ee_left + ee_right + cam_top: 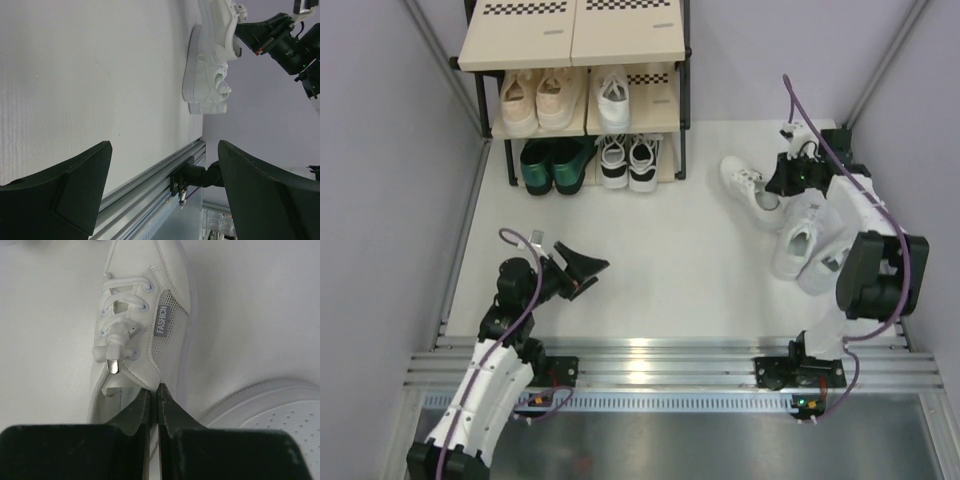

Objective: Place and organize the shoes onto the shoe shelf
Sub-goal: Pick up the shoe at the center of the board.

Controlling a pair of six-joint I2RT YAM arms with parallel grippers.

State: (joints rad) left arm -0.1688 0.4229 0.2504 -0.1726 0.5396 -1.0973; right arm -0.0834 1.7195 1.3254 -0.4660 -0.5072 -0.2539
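Left end effector (592,272) sits low over the white surface (660,250), its dark wedge-shaped fingers (65,190) spread wide with nothing between them. Further back stands the shoe shelf (570,40), pale boards in a black frame. Its middle tier carries beige sneakers (540,98) and one small white sneaker (613,97); the bottom tier carries dark green shoes (555,165) and black-and-white sneakers (628,160).

At right, the right end effector (155,395) is clenched on the thin collar wall of the other small white sneaker (167,290), which is lifted off the surface. Its upper is smooth, with a mesh side panel and metal lace tips. The larger white sneakers (798,245) lie beside it, perhaps touching; the arm hides that.

A good lift needs a firm pinch and a straight rise, since the soft collar could fold and slip. The gap beside its mate looks like the spot.
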